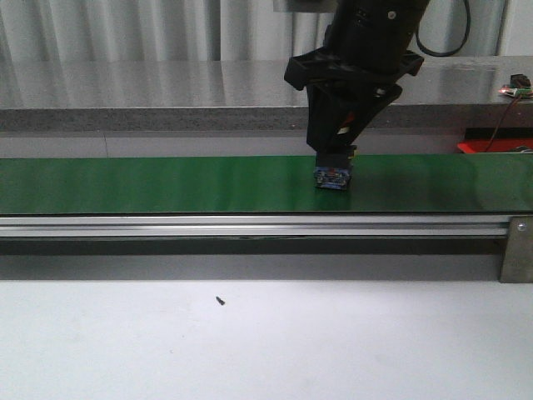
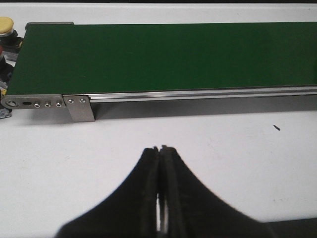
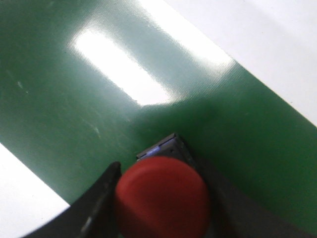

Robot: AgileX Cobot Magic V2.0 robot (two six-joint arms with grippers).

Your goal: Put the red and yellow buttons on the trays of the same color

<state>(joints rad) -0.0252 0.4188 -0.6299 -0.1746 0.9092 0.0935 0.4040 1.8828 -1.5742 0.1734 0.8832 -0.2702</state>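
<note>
Front view: the right gripper (image 1: 335, 171) reached down onto the green conveyor belt (image 1: 166, 185), its fingers grasping a button's blue base (image 1: 332, 180).

Left wrist view: the left gripper (image 2: 160, 151) hung over the white bench (image 2: 74, 163), fingers clenched on nothing; a yellow button (image 2: 6, 25) sat beyond the belt's end.

Right wrist view: the red button (image 3: 163, 196) sat between the fingers on the belt. A red tray showed behind the belt in the front view; sorting seemed barely begun.

Counted across views — at least two red buttons (image 3: 162, 197), one yellow button (image 2: 6, 25), one green conveyor belt (image 1: 166, 183), two grippers seen: right gripper (image 1: 335, 158), left gripper (image 2: 160, 163).
</note>
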